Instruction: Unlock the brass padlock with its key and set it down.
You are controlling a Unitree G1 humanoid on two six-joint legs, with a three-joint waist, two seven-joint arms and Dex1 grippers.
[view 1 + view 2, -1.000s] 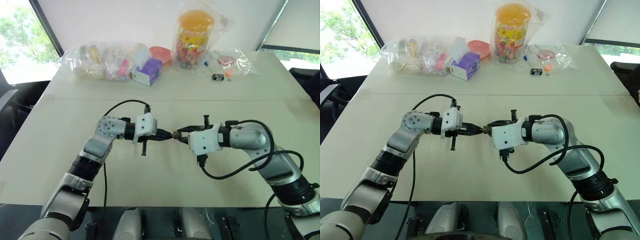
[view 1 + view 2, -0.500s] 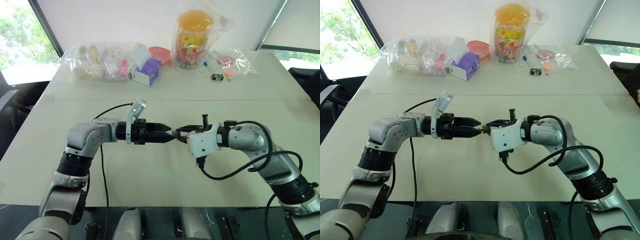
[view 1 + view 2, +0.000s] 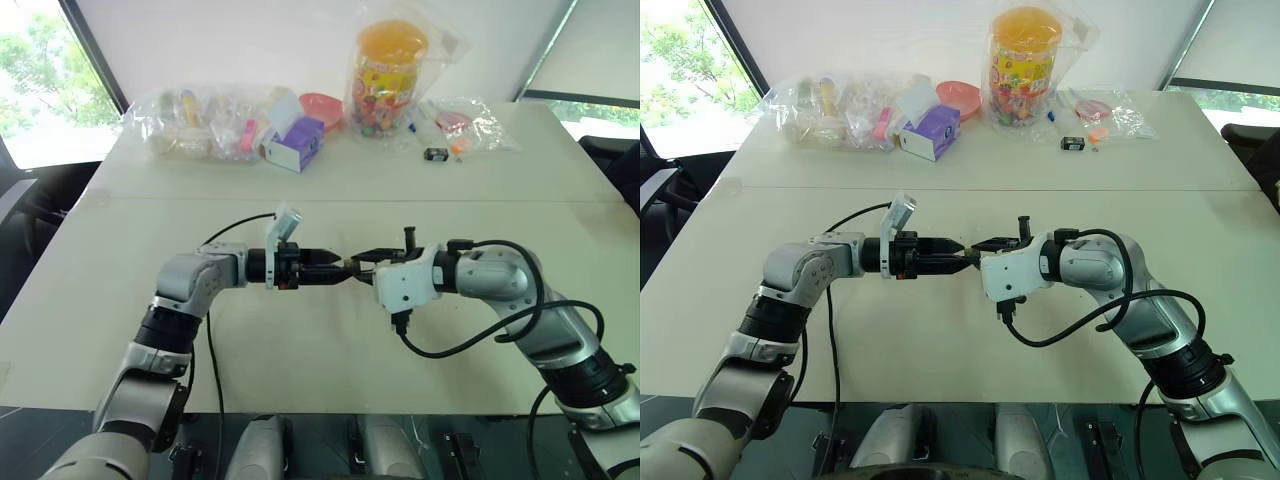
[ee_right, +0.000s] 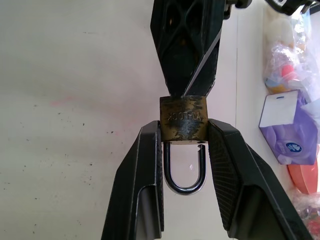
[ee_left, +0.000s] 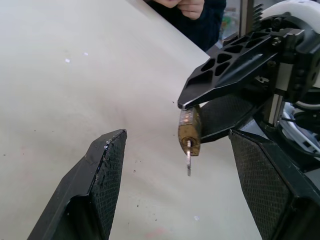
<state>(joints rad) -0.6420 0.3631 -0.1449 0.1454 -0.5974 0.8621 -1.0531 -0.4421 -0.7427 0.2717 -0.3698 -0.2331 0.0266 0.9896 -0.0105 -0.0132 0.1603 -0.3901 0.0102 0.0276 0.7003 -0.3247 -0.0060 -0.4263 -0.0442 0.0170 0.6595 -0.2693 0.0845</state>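
Here my right pincer point(image 4: 184, 145) is clamped on the brass padlock point(image 4: 183, 125), one finger against each narrow edge of the body, holding it up above the middle of the bench point(image 3: 120, 240). In the right wrist view the silvery shackle hangs back between my fingers, which leaves the keyhole end facing my left arm. That is the point of this grip, I think: the lock stays steady in the air and its keyway stays free. The shackle's free end looks just clear of the body, though I cannot be sure it has sprung.

The key point(image 5: 188, 157) sits in that keyway, its thin blade jutting from the end of the padlock. My left pincer point(image 5: 172, 185) stands wide open around it, a finger on either side and touching neither key nor lock, so it holds nothing.

Both forearms lie nearly level over the bench and point at each other, pincer tips almost meeting. The right points slightly downward, its elbow bent out to the right.

The bags, the purple box point(image 3: 293, 143) and the jar point(image 3: 388, 75) sit at the far edge, close together.
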